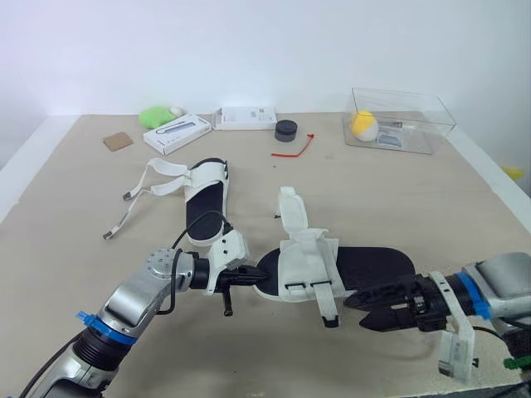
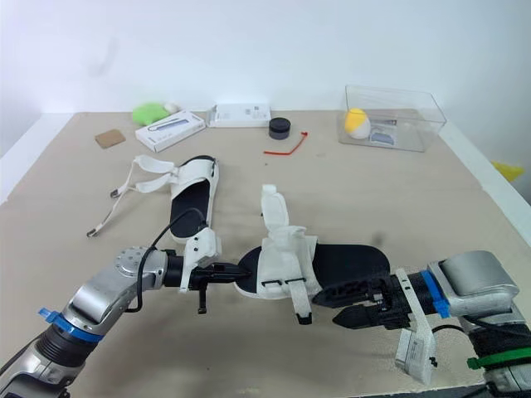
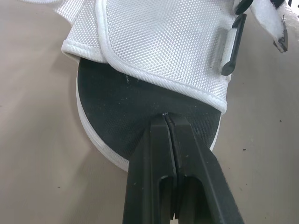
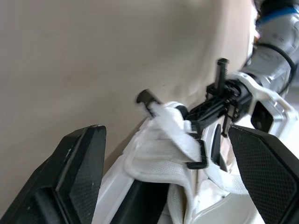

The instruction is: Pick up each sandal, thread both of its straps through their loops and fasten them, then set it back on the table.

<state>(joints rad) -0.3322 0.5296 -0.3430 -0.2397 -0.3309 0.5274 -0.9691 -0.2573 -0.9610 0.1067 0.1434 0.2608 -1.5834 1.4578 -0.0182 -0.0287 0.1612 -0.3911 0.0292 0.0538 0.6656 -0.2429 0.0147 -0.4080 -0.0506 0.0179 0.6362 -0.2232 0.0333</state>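
The near sandal (image 1: 365, 267), with a black insole and white mesh straps, lies on the table (image 1: 431, 207) in front of me. One strap (image 1: 292, 209) stands up, and another with a black end (image 1: 328, 308) points toward the front edge. My left gripper (image 1: 251, 279) is shut, its tips resting on the insole (image 3: 140, 107) at one end of the sole. My right gripper (image 1: 358, 308) is open at the sandal's other side, just short of the front strap (image 4: 173, 126). The second sandal (image 1: 204, 199) lies farther back left, its loose straps (image 1: 149, 186) spread out to the left.
A clear plastic box (image 1: 406, 116) holding a yellow and white object stands back right. A black round lid (image 1: 286, 130), a red cord (image 1: 295, 148), two white boxes (image 1: 177, 133) (image 1: 246, 118), a green item (image 1: 155, 114) and a brown card (image 1: 117, 141) line the back.
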